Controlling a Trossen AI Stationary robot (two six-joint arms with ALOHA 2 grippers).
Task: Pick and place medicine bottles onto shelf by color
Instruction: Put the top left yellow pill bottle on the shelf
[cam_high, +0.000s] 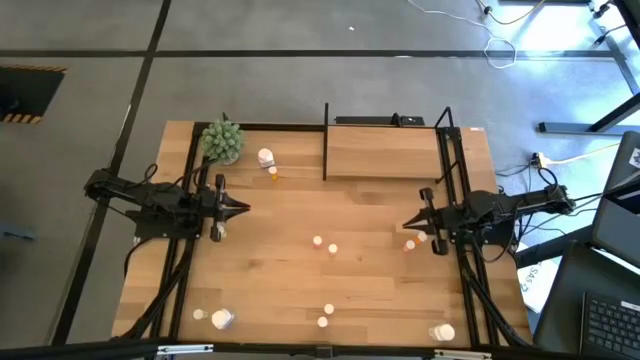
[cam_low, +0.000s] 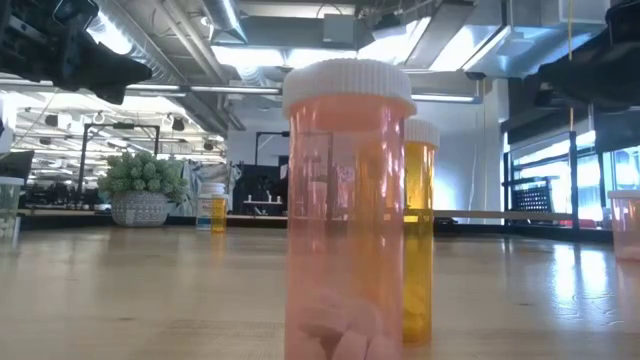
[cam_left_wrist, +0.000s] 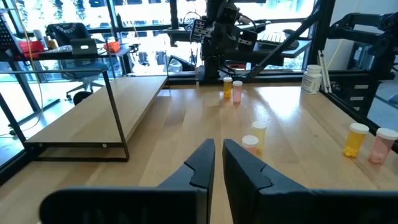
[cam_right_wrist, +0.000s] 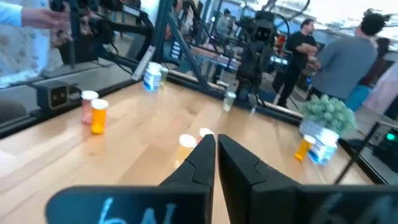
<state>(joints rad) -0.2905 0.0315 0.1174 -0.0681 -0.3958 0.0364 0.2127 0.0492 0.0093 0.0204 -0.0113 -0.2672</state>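
Wooden and bare, the shelf at the far edge of the bench has no bottle on it that you can see, so by my reading you are at the very start: nothing sorted, nothing in hand.

Your left gripper hovers over the left side of the bench with its fingers together and empty; the left wrist view shows the two dark fingers closed with only a thin slit between them. Your right gripper faces it from the right side, fingers together too and holding nothing.

The medicine bottles are scattered loose: a pair near the bench's middle, two just beside the right gripper's tip, a pair near the front edge, larger ones at the front-left corner and front-right corner, and two beside the green plant ball at the back.

Next, I would pick one colour, open the nearer fingers wide before descending, and straddle a single upright bottle. Either one by the right gripper looks the easiest reach, with the shelf close behind it.
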